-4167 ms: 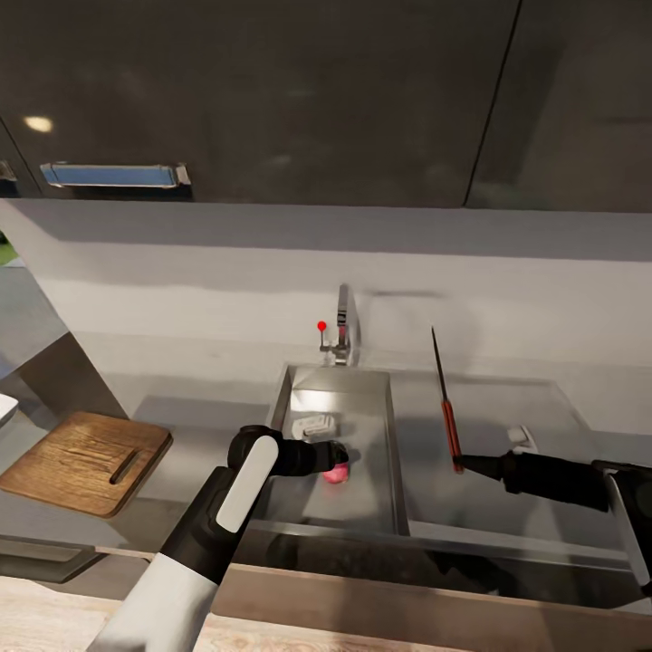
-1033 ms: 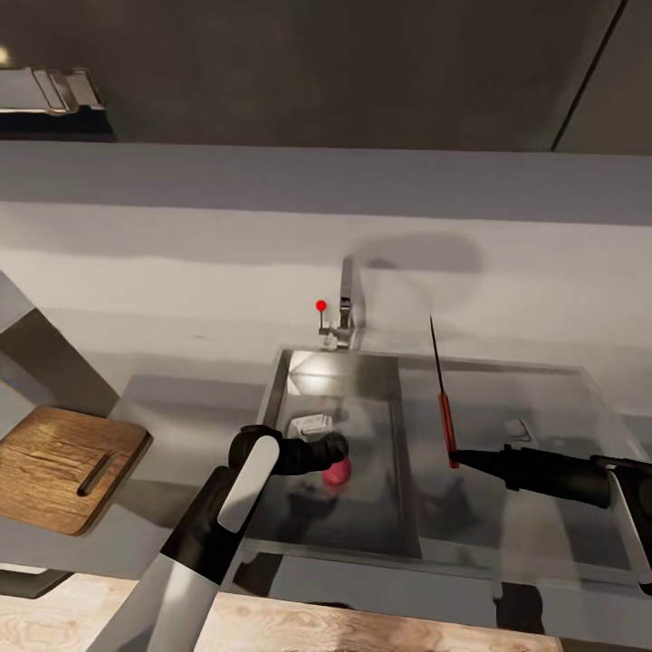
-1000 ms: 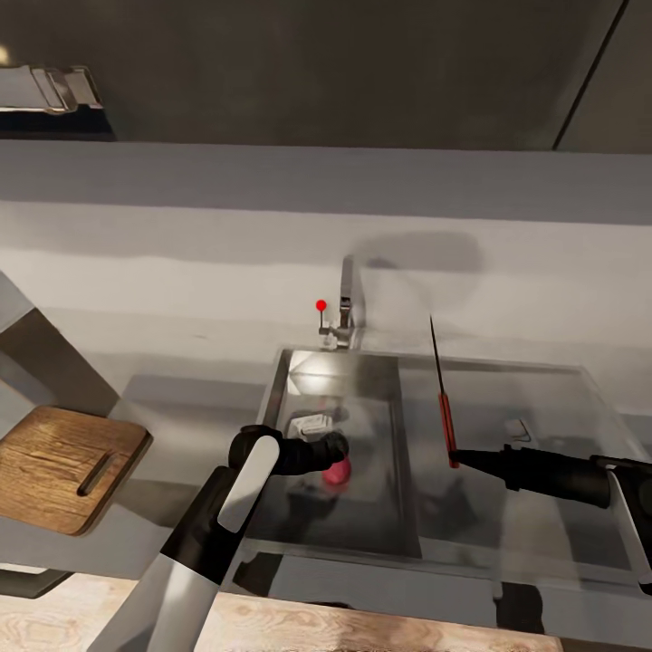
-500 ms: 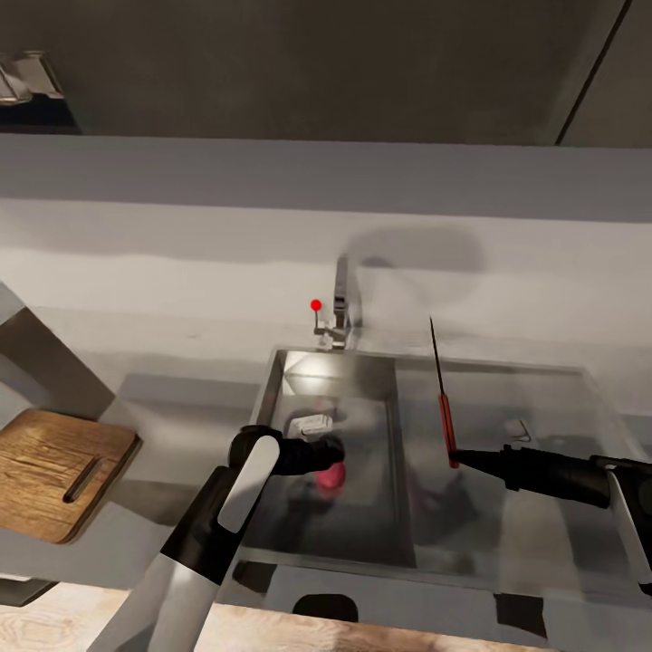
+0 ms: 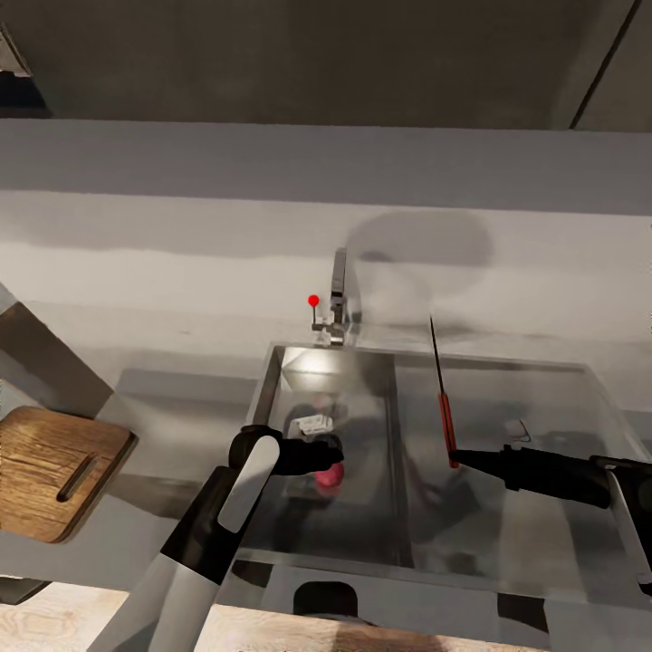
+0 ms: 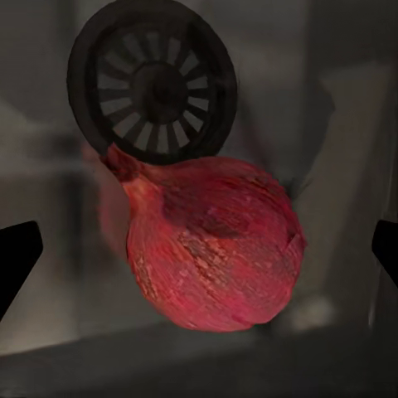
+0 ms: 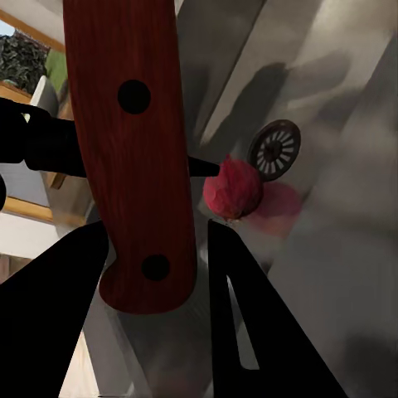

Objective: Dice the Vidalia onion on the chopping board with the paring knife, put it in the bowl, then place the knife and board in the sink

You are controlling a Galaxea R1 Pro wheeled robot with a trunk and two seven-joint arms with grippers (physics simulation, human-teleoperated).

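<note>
View shifted, chopping board (image 5: 56,469) nearer edge, onion (image 6: 214,245) btwn open L gripper (image 6: 199,249)

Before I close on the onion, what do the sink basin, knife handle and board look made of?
The sink looks like brushed stainless steel: grey with mirror-like reflections. The paring knife handle looks like red-stained wood or resin, showing two dark rivets. The chopping board looks wooden, with brown grain lines.

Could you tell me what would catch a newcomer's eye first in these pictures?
Probably the Vidalia onion, a pinkish-red bulb lying in the sink near the round drain, with the left gripper open on either side of it. Next, the paring knife, standing blade-up over the sink, its red handle clamped in the right gripper.
</note>
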